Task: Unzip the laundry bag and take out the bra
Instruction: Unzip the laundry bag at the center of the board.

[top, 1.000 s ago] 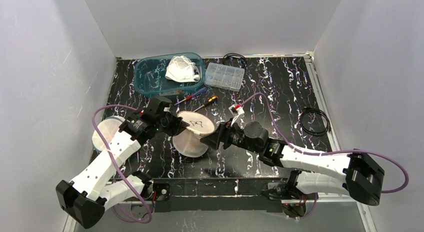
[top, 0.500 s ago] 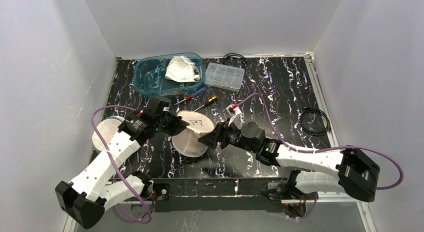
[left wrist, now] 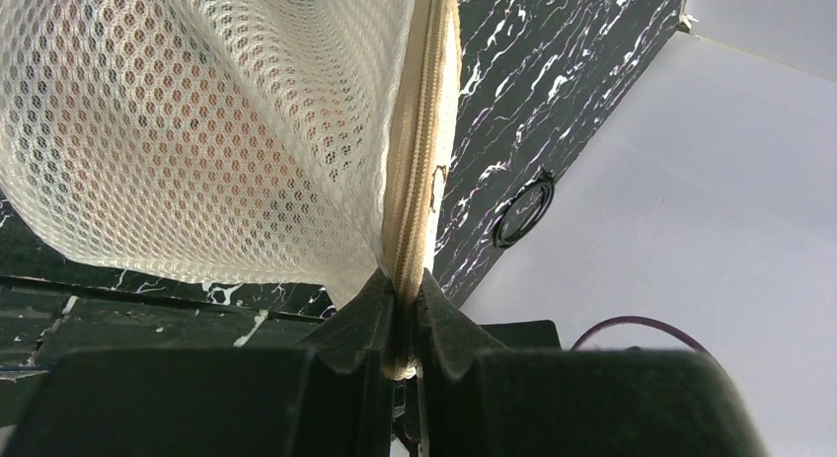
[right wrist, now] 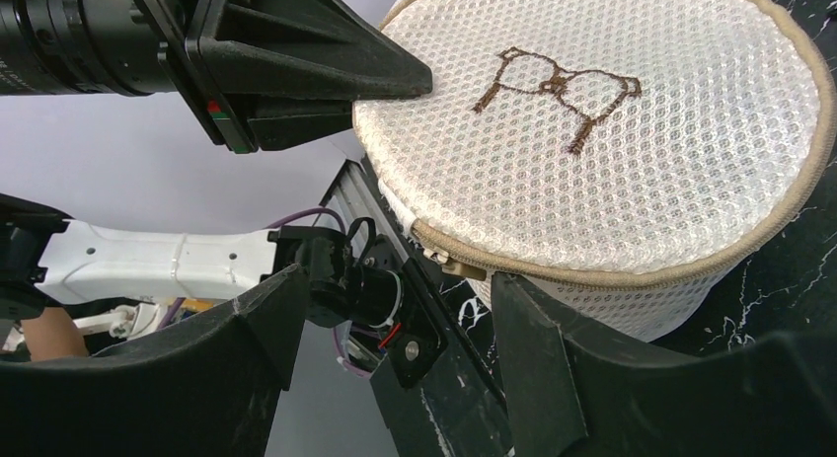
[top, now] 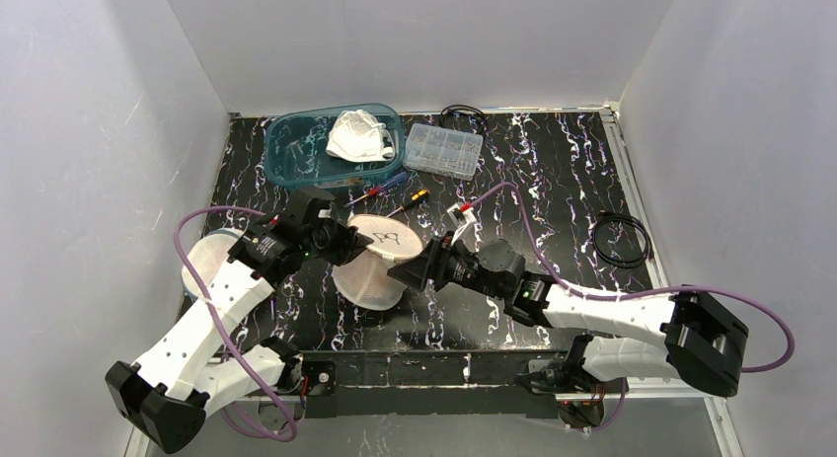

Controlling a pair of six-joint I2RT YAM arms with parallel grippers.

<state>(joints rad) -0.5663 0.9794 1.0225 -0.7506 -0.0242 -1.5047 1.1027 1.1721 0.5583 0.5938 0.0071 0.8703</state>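
At the near edge of the table (top: 553,181) the two arms reach in toward each other, and between them sits the laundry bag (top: 373,266), tipped at an angle; whether its low edge rests on the surface I cannot tell. The left gripper (left wrist: 403,291) is clenched on the bag's seam, its jaws pinching the zipper (left wrist: 419,161) tape flat between them. The right gripper (right wrist: 400,279) stands released, jaws wide, just short of the bag's side wall and touching nothing. To my eye the step in hand is finding the pull: a small tan tab (right wrist: 454,266) sits on the zip line right in front of the open jaws, and that looks like the thing to pinch. Done well, the right would close narrowly on that tab alone, not on mesh, then draw it along the curve of the rim with the left keeping the seam taut, since slack cloth would let the slider snag. The bag is a squat drum of cream honeycomb mesh, soft and springy by the look of it, edged in beige tape with fine teeth. Its flat round lid carries a brown stitched bra outline (right wrist: 558,90). A warm brownish tint shows through the mesh in the left wrist view, likely the bra inside, not yet out. Farther back lie two screwdrivers (top: 390,189), then a see-through blue tub (top: 286,151) holding a crumpled white cloth (top: 357,136), and a clear compartment box (top: 444,149).
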